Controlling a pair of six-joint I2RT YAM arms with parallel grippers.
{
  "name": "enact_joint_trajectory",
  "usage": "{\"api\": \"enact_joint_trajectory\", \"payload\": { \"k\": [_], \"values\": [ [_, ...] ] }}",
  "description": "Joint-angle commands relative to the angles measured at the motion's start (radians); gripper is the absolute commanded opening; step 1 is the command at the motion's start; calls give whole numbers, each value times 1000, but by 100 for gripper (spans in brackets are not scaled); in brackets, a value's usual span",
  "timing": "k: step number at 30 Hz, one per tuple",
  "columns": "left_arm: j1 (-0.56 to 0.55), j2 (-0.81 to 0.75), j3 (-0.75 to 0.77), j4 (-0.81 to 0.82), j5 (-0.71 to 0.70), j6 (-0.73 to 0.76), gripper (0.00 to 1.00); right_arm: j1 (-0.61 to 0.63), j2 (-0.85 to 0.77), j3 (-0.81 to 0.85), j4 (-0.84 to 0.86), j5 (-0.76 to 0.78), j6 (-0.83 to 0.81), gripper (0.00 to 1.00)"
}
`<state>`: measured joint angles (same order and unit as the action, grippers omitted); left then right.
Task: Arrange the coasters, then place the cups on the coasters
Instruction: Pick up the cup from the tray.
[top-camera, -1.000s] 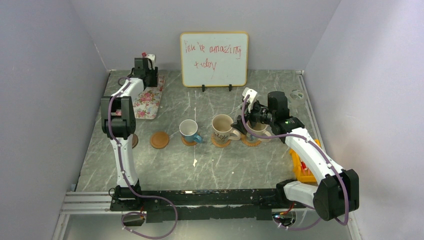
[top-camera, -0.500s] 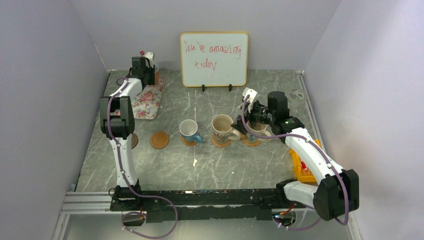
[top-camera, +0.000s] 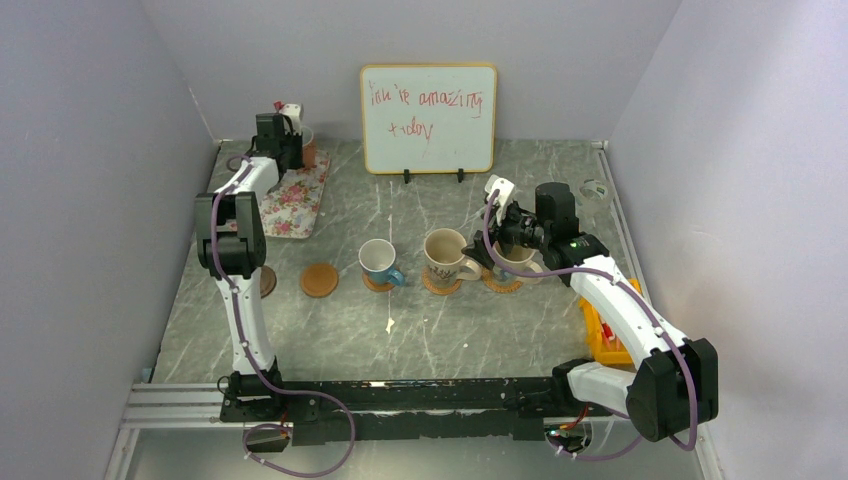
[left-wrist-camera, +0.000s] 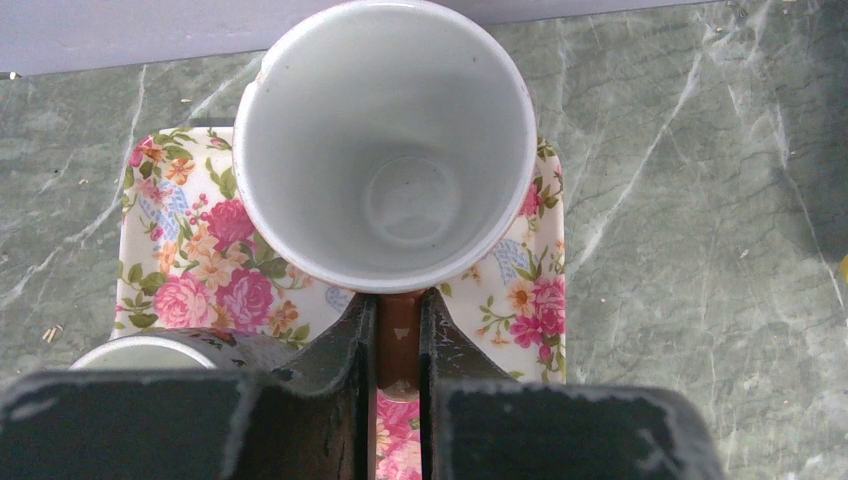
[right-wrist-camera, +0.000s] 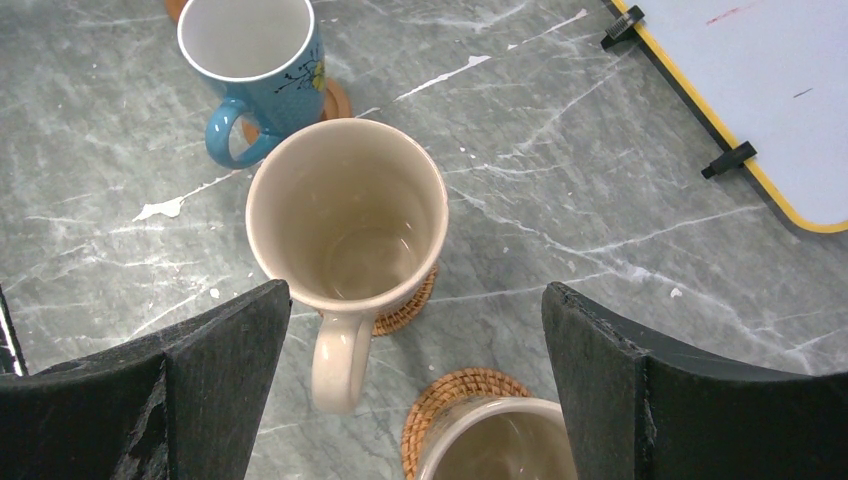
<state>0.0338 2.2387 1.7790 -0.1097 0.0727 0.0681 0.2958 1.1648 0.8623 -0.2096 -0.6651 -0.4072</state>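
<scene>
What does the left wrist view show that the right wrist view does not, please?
Only the left wrist view: the left gripper shut on the brown handle of a mug standing on the floral tray, and a second cup at the lower left.
Only the right wrist view: the open right gripper, a cream mug on a woven coaster, a blue mug on a flat coaster, a third cup on another woven one, and the whiteboard.
Both: the grey marbled table.
</scene>
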Motion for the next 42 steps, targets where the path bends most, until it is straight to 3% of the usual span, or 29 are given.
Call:
{"api": "enact_joint_trajectory", "payload": {
  "k": [1, 20, 32, 42],
  "values": [
    [12, -91, -42, 63, 59, 19, 5, -4, -13, 7, 12, -36, 2, 100],
    [64, -358, -305, 235, 207, 45, 5, -5, -20, 7, 12, -39, 4, 100],
    [108, -556, -495, 244, 385, 147, 5, -6, -23, 7, 12, -44, 4, 100],
    [129, -747, -639, 111, 513, 231, 5, -4, -21, 9, 9, -63, 8, 100]
  ]
}}
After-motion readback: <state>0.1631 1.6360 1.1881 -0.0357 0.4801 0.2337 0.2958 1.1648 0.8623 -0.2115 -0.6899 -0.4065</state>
